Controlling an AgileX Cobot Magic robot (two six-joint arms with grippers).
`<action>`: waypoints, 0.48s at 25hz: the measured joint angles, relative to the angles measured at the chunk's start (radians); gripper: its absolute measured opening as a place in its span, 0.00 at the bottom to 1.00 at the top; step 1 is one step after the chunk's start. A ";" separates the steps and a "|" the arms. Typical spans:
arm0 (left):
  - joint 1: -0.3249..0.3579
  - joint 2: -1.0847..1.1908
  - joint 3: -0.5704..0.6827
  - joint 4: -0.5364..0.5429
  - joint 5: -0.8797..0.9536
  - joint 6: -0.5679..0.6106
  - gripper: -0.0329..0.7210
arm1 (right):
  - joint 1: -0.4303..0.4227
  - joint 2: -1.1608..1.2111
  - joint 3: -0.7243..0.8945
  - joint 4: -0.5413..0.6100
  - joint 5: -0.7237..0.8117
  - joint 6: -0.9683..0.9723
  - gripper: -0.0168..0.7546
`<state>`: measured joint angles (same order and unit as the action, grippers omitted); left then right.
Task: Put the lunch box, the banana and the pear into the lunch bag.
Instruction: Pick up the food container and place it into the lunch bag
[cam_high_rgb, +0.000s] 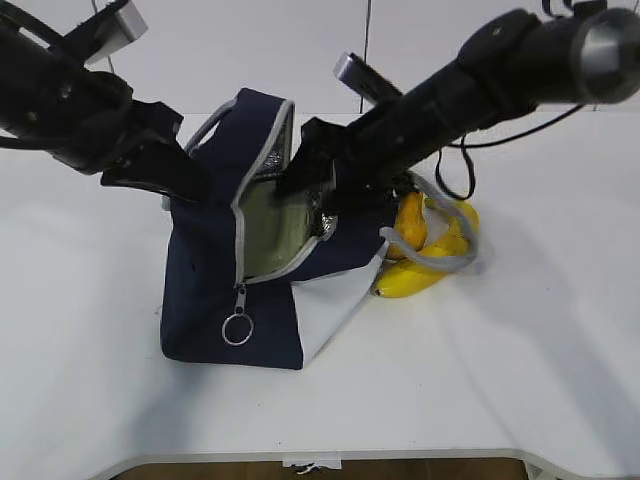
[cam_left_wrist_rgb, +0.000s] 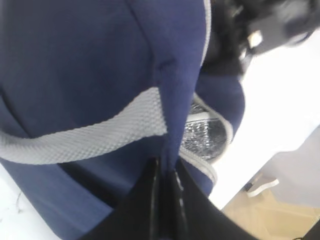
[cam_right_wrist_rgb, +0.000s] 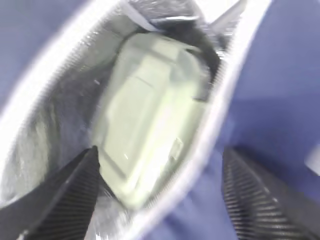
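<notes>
Both grippers: left (cam_left_wrist_rgb: 165, 200) pinching lunch bag (cam_high_rgb: 215, 270) fabric, right (cam_right_wrist_rgb: 160, 195) wide open; lunch box (cam_right_wrist_rgb: 150, 120) lengthwise inside.

- A white table (cam_high_rgb: 560, 380) filled most of the exterior view, its front edge curving at the corners.
- A pale wall (cam_high_rgb: 260, 45) stood behind it, crossed by thin dark vertical lines.
- Soft shadows fell across the tabletop.
- The left wrist view showed tan floor (cam_left_wrist_rgb: 280, 220) below the table edge.
</notes>
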<state>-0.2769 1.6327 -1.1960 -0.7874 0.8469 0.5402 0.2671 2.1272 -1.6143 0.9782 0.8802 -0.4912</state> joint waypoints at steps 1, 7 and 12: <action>0.000 0.000 0.000 0.000 0.004 0.000 0.04 | 0.000 -0.009 -0.023 -0.041 0.015 0.034 0.78; 0.000 0.000 0.000 0.010 0.015 0.000 0.04 | 0.000 -0.041 -0.194 -0.321 0.151 0.226 0.78; 0.000 0.000 0.000 0.033 0.021 0.000 0.04 | 0.000 -0.043 -0.323 -0.493 0.283 0.370 0.78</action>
<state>-0.2769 1.6327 -1.1960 -0.7543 0.8676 0.5402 0.2671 2.0841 -1.9368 0.4849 1.1636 -0.1214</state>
